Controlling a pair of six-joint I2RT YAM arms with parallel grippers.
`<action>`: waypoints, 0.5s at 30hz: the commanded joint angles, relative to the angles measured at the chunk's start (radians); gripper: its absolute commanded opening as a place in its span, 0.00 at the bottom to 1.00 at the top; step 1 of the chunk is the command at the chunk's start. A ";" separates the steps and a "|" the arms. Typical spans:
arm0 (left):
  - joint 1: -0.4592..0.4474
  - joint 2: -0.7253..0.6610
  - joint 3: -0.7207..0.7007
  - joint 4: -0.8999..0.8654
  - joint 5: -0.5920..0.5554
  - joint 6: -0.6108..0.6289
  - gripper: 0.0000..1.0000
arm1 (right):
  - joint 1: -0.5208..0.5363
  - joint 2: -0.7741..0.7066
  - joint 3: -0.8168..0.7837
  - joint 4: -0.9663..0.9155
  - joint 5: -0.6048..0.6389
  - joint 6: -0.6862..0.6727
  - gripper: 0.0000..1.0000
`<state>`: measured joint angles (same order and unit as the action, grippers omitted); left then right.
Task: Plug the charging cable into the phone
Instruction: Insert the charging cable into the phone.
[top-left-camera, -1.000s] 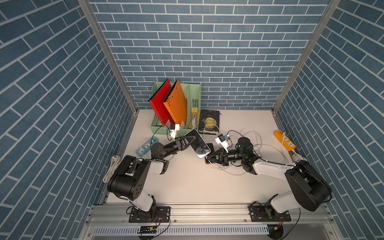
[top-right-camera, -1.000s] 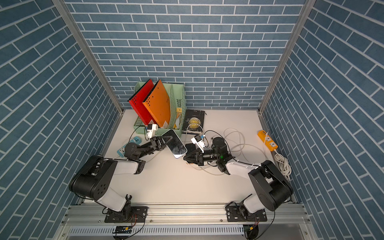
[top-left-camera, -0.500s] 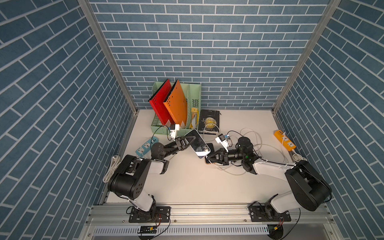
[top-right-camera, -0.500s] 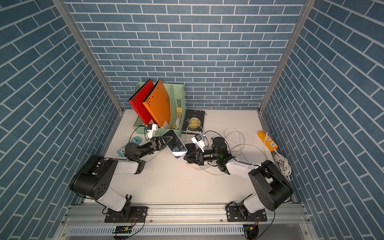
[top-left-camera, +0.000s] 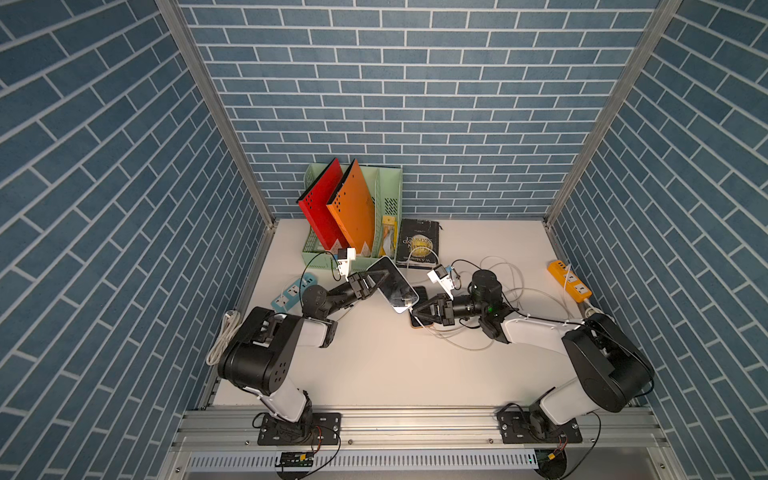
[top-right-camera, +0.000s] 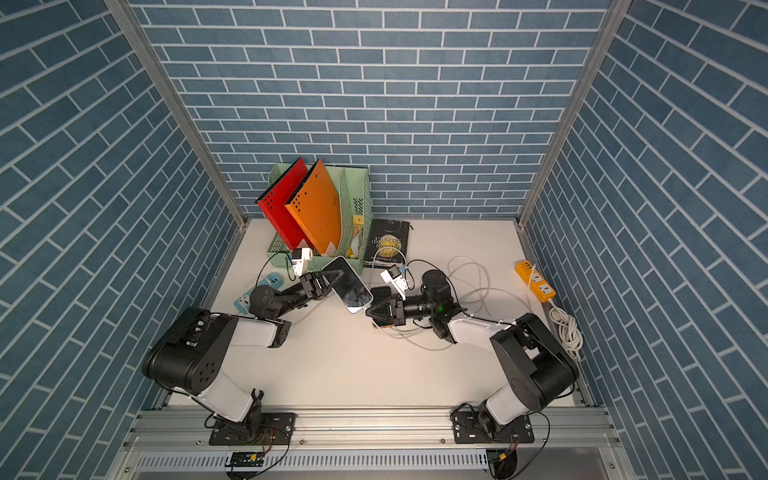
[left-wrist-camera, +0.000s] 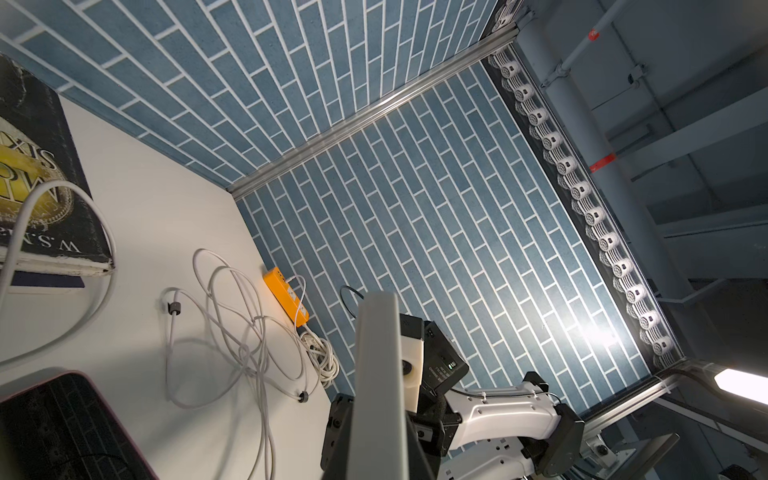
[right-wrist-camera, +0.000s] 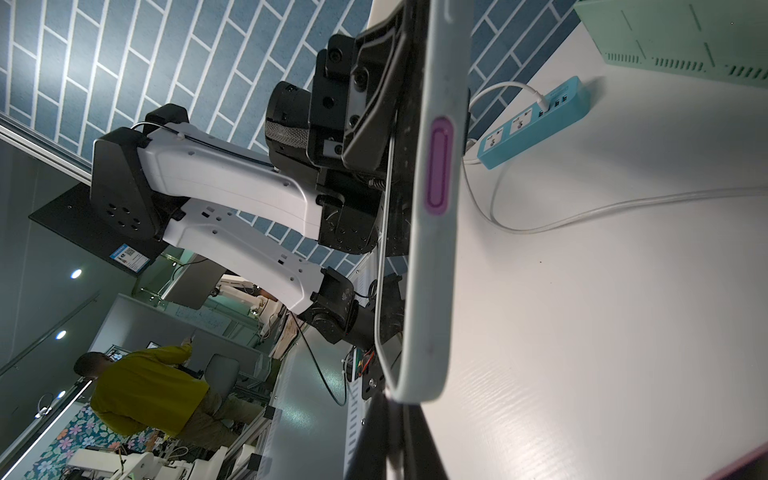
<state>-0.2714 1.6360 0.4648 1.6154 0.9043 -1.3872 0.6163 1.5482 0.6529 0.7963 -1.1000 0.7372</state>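
Even, bright overhead light in both top views; soft shadows lie on the surface (top-left-camera: 374, 365). A lamp (left-wrist-camera: 598, 332) flares white in the left wrist view; close by the right jaws, the right wrist view blurs.

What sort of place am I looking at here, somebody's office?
Probably a robotics lab test cell dressed as a desk: brick-print panels on a metal frame, two robot arms bolted to a rail, and a person among more equipment beyond.
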 joint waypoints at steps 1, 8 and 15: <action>-0.018 0.017 -0.011 0.253 0.095 0.028 0.00 | 0.005 0.008 0.077 0.100 0.029 0.011 0.00; -0.018 0.033 -0.009 0.253 0.114 0.035 0.00 | 0.007 0.019 0.108 0.054 0.025 -0.004 0.00; -0.017 0.049 -0.011 0.252 0.126 0.042 0.00 | -0.007 0.020 0.155 -0.040 0.054 -0.071 0.00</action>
<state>-0.2668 1.6646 0.4656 1.6451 0.9039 -1.3792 0.6216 1.5757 0.7254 0.6788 -1.1110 0.7258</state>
